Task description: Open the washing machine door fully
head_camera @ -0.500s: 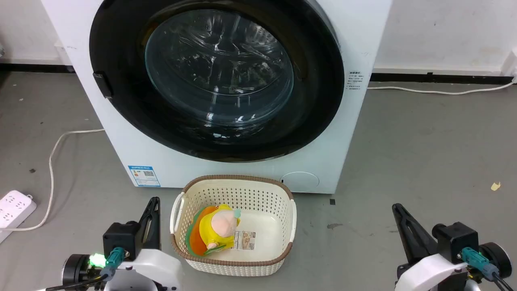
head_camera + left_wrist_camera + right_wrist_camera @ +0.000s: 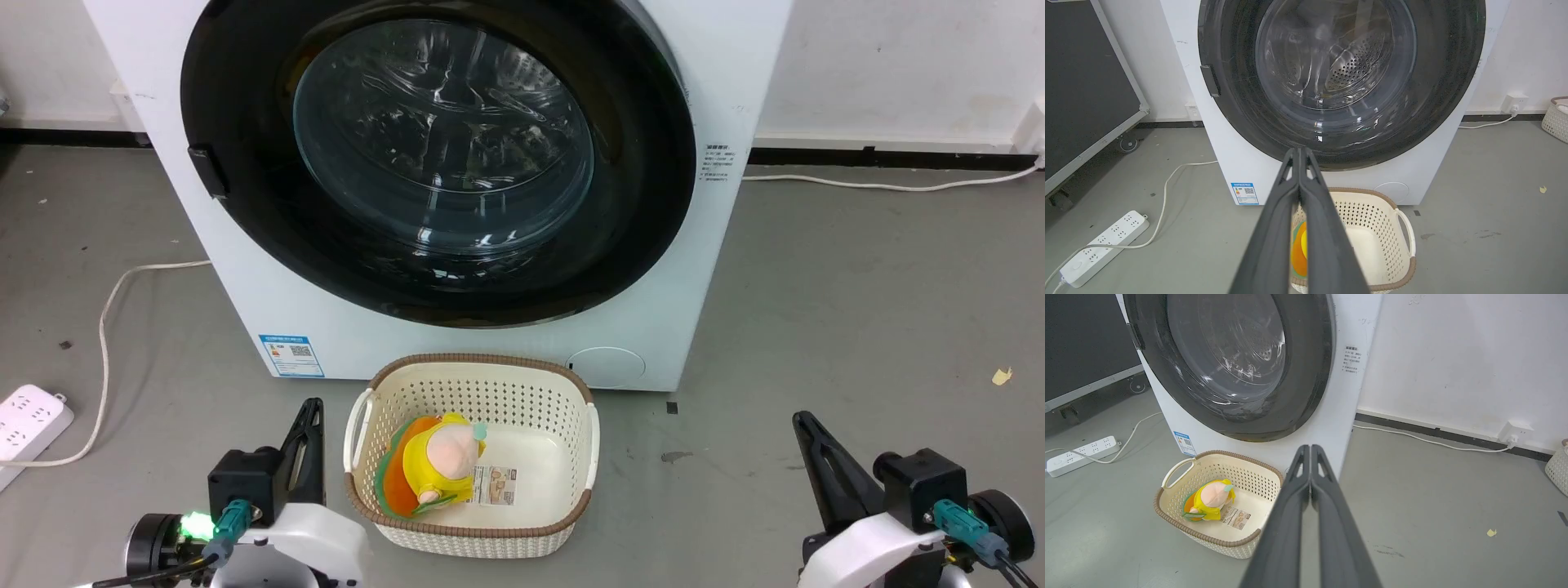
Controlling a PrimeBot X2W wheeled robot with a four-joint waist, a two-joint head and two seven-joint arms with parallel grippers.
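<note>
The glossy black washing machine door [image 2: 441, 155], with a clear glass bowl, stands closed ahead of the jaws, facing them. The left gripper [image 2: 1298, 152] and right gripper [image 2: 1310, 447] are each pressed together.

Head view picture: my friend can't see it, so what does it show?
A white washing machine with its round black door shut stands at the top. On the floor before it sits a cream basket holding a yellow plush toy, flanked by the shut left end effector and right end effector.

Holding the right tool [image 2: 1310, 448] pinched together. Pointing past a basket [image 2: 1176, 486] toward the closed washing machine door [image 2: 1306, 375].
</note>
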